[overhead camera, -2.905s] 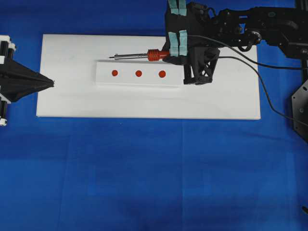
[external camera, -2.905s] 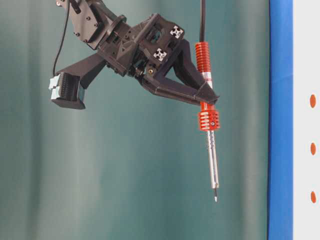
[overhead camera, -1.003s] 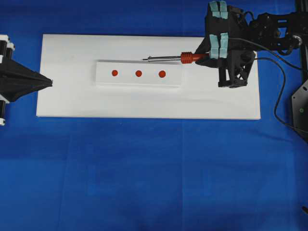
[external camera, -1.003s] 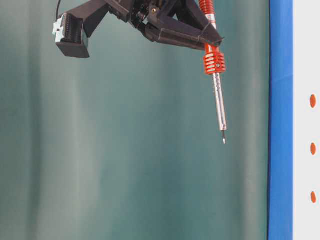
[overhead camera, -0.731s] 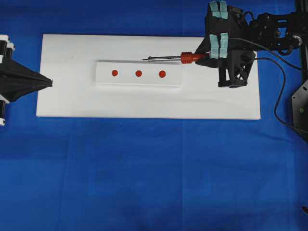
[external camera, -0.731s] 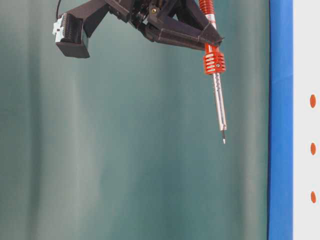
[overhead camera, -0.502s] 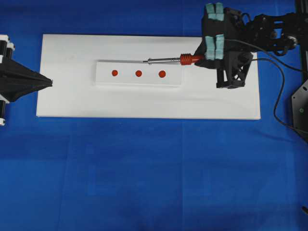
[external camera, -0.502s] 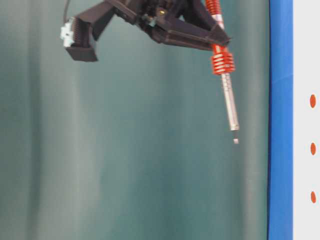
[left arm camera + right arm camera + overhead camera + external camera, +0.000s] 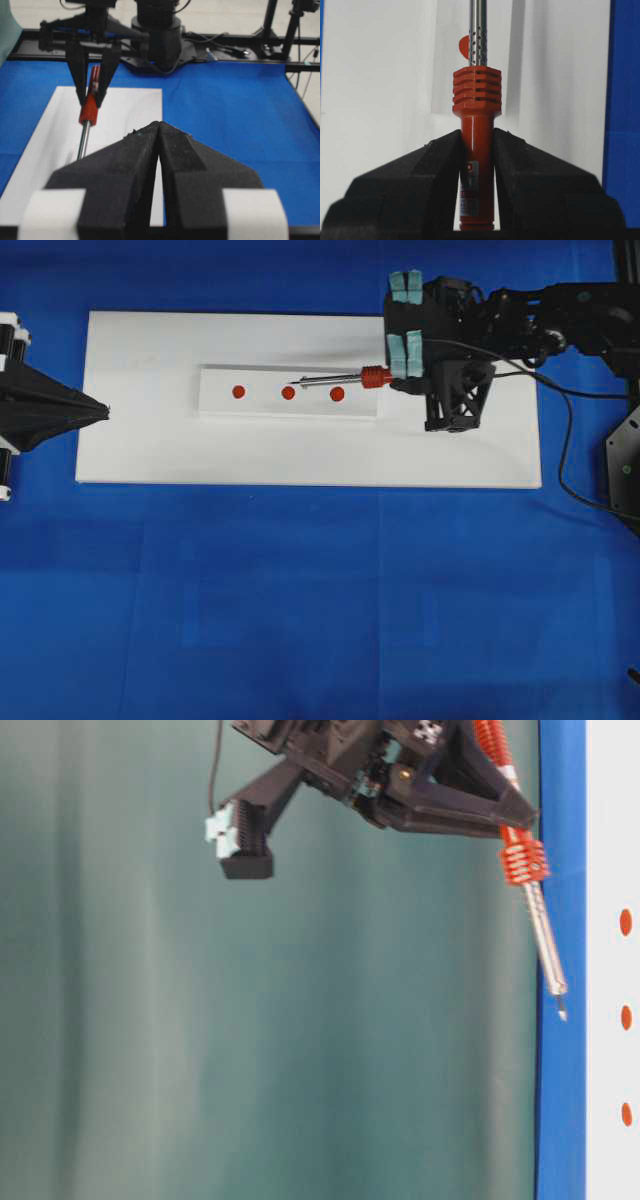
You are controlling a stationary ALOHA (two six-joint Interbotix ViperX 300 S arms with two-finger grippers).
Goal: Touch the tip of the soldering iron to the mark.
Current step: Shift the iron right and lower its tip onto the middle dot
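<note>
Jaws around one soldering iron (image 9: pixel 345 378)

1. Slim pen-like soldering iron (image 9: pixel 345 378): red-orange ribbed handle, perforated silver metal shaft, thin dark pointed tip (image 9: pixel 561 1012), black cord.
2. Black right gripper (image 9: pixel 477 150) clamping the handle; teal pads on top.
3. Flat white board (image 9: pixel 150 450) beneath; raised white strip (image 9: pixel 215 392) bearing three red dots.
4. Blue cloth (image 9: pixel 320 600) all round.
5. Black left gripper (image 9: pixel 157 135), white tape bands.
</note>
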